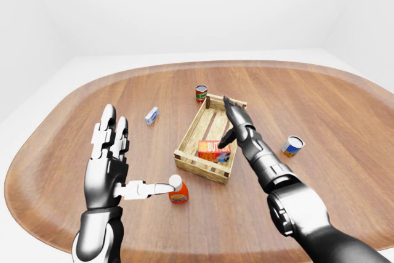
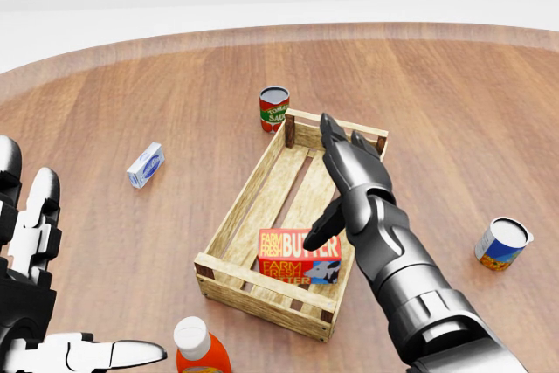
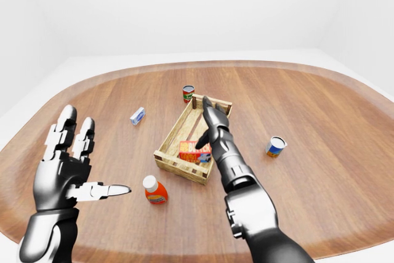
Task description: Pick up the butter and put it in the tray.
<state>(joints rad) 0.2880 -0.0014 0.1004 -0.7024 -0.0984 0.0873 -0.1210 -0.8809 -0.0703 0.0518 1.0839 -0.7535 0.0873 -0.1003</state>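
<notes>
1. Butter [image 2: 299,257]: red carton lettered "FARM FRESH BUTTER", lying inside the tray at its 6 o'clock end in the head view, against the near wall.
2. Tray [image 2: 229,218]: slatted wooden crate on the round wooden table [image 2: 454,102], long axis running from 7 to 1 o'clock.
3. Right hand [image 2: 348,183]: fingers spread straight and apart, holding nothing, poised over the tray at 1 o'clock from the butter; thumb tip just above the carton's upper right corner.
4. Left hand [image 1: 109,167]: fingers splayed apart, empty, raised at 9 o'clock of the tray, well apart from it.
5. Tomato can [image 2: 273,108]: upright, just beyond the tray's 12 o'clock corner.
6. Small blue-white box [image 2: 145,165]: at 10 o'clock from the tray.
7. Blue can [image 2: 502,243]: upright, at 3 o'clock.
8. Orange bottle [image 2: 198,348], white cap: at 7 o'clock, near the tray.
</notes>
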